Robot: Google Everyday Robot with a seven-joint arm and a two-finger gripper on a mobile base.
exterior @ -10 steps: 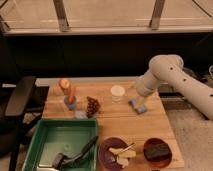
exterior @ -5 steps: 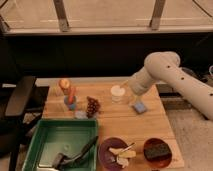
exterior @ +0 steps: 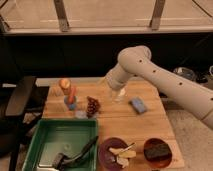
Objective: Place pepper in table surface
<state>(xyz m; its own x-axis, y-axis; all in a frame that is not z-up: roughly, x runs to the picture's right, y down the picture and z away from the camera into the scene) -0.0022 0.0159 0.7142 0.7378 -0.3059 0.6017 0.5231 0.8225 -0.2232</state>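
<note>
The slim orange-red pepper (exterior: 72,93) stands upright in a small blue holder near the left back of the wooden table surface (exterior: 120,125). My gripper (exterior: 108,85) hangs at the end of the white arm over the back middle of the table, right of the pepper and apart from it. It is just beside a white cup (exterior: 118,95). The jaws look open and nothing shows between them.
A peach-coloured apple (exterior: 64,83) sits just behind the pepper and a dark grape bunch (exterior: 92,106) to its right. A blue sponge (exterior: 138,105) lies right of the cup. At the front are a green tray (exterior: 35,145) with utensils, a purple plate (exterior: 106,150) and a brown plate (exterior: 165,159).
The arm has swung left and a little up, from above the blue sponge to beside the white cup. Nothing on the table has moved.
</note>
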